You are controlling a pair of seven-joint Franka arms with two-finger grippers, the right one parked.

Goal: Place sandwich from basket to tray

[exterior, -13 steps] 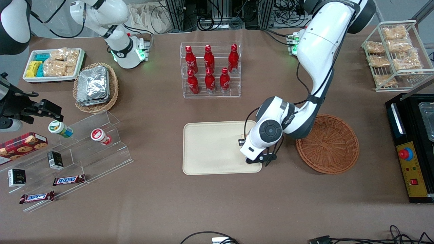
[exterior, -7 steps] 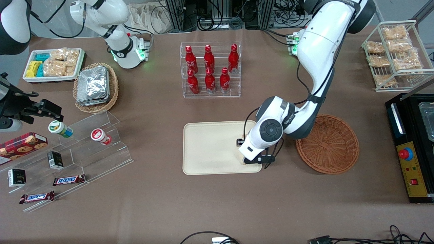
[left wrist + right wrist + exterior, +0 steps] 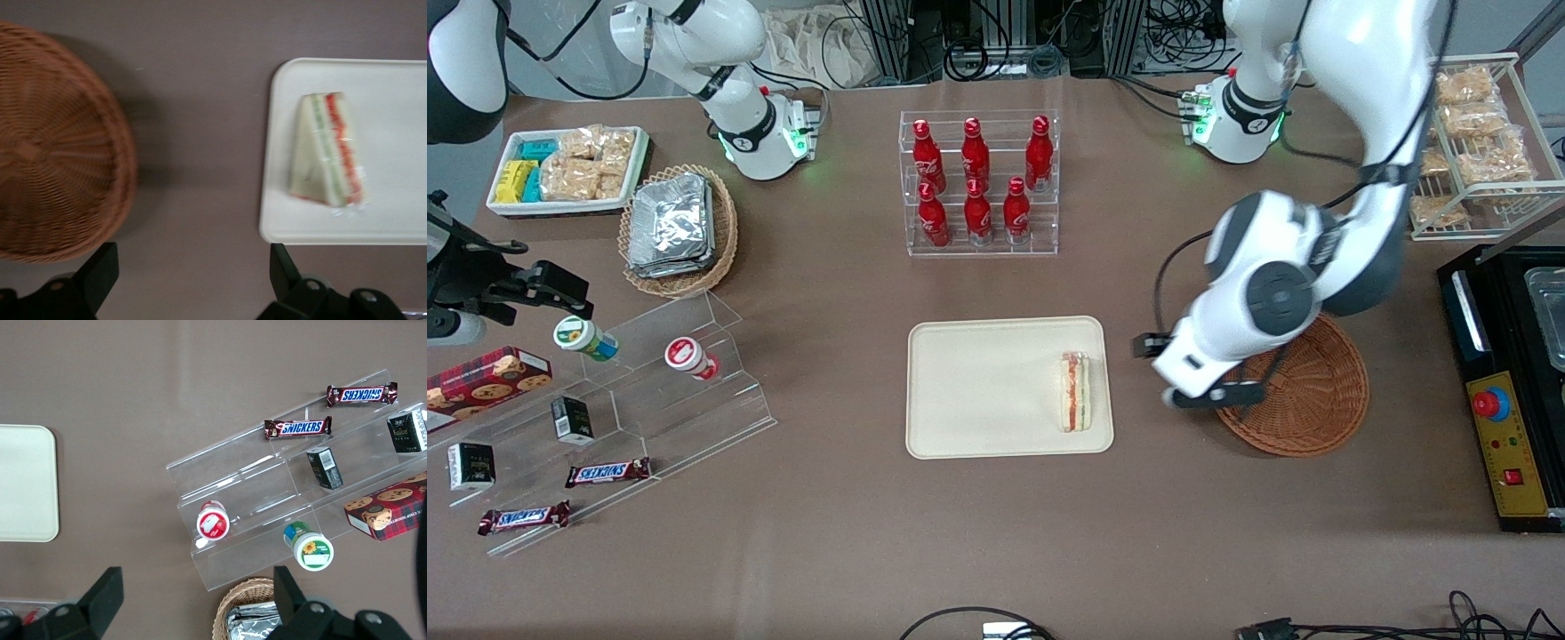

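Note:
The sandwich (image 3: 1075, 392) lies on its side on the cream tray (image 3: 978, 382), close to the tray's edge that faces the basket. Its red and green layers show along the cut edge. In the left wrist view the sandwich (image 3: 328, 150) rests on the tray (image 3: 393, 80) with nothing touching it. The reddish-brown wicker basket (image 3: 1303, 391) holds nothing and also shows in the wrist view (image 3: 53, 153). My left gripper (image 3: 1193, 378) hangs raised over bare table between tray and basket. The gripper (image 3: 192, 267) is open and empty, its fingers (image 3: 100, 267) wide apart.
A clear rack of red bottles (image 3: 978, 182) stands farther from the front camera than the tray. A black control box with a red button (image 3: 1503, 391) sits beside the basket. A wire rack of snack bags (image 3: 1467, 142) and an acrylic step stand (image 3: 649, 373) lie at the table's ends.
The gripper has let go of the sandwich, risen, and swung from over the tray's edge toward the basket. The sandwich, earlier hidden under the hand, now lies uncovered on the tray.

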